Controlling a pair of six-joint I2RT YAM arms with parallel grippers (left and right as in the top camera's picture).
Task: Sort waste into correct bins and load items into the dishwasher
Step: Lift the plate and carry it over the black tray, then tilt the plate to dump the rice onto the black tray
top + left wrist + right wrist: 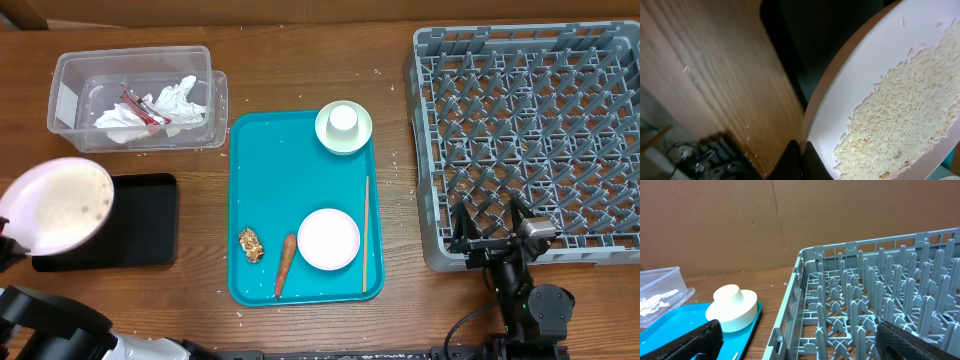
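Plate (875, 65) of rice (900, 115), left pincer (801, 161) barely in view

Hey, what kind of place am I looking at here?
Likely a lab mock-up of a dish-clearing station: a grey dish rack and teal tray on a wooden table, with a cardboard backdrop.

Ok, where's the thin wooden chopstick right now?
Overhead view: the thin wooden chopstick lies along the right edge of the large teal tray, just right of the small round white plate and below the pale green saucer.
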